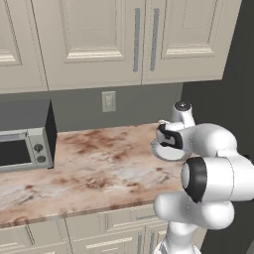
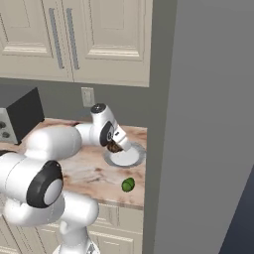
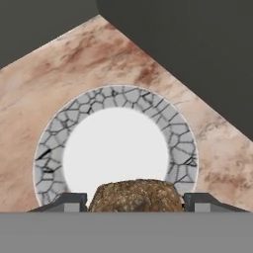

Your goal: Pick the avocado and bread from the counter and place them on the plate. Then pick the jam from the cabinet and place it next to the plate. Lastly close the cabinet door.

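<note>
My gripper (image 3: 136, 203) is shut on the bread (image 3: 134, 193), a dark brown lumpy chunk, and holds it just above the plate (image 3: 116, 99). The white plate with its grey rim (image 2: 138, 158) lies on the marbled counter (image 2: 94, 171) near the right wall. In the right base view the bread (image 2: 115, 147) shows under the hand, over the plate's back edge. The green avocado (image 2: 128, 184) rests on the counter in front of the plate, near the counter's front edge. The cream cabinet (image 1: 99, 39) above has its doors shut; the jam is out of view.
A dark microwave (image 1: 25, 144) stands at the counter's left. A wall outlet (image 1: 108, 101) sits on the grey backsplash. A tall dark grey wall (image 2: 208, 124) bounds the counter's right end. Cream drawers (image 1: 99, 233) run below.
</note>
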Controlling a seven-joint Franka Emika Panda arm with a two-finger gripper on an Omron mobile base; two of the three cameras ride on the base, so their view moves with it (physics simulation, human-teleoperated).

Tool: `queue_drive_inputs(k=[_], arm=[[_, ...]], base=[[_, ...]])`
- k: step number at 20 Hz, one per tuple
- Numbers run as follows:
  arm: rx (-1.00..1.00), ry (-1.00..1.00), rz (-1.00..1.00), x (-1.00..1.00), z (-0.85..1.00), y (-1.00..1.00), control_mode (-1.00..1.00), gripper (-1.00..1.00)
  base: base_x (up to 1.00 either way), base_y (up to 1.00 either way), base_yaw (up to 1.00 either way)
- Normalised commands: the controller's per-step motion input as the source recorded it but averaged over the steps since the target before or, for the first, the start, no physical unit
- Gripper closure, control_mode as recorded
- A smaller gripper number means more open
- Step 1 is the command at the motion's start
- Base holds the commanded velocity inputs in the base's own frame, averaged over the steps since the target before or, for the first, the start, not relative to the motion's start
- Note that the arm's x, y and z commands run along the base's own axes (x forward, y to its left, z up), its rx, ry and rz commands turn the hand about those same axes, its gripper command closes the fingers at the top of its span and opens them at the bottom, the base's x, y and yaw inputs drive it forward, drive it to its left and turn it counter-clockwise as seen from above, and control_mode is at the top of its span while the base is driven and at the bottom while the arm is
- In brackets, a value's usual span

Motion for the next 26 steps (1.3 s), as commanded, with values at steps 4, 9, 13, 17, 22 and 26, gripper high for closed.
queue_drive_inputs(k=[4,9,13,17,22,26], arm=[[0.00,0.00,0.00,0.20,-0.16,-0.07,-1.00,1.00],[0.00,0.00,0.00,0.15,-0.21,0.00,-1.00,1.00],[0.00,0.00,0.00,0.09,-0.23,0.00,-1.00,1.00],[0.00,0.00,0.00,0.07,-0.21,0.00,-1.00,1.00],[0.00,0.00,0.00,0.04,-0.18,0.00,-1.00,1.00],[0.00,0.00,0.00,0.02,-0.21,0.00,-1.00,1.00]], base=[[0.00,0.00,0.00],[0.00,0.00,0.00],[0.00,0.00,0.00],[0.00,0.00,0.00],[0.00,0.00,0.00],[0.00,0.00,0.00]])
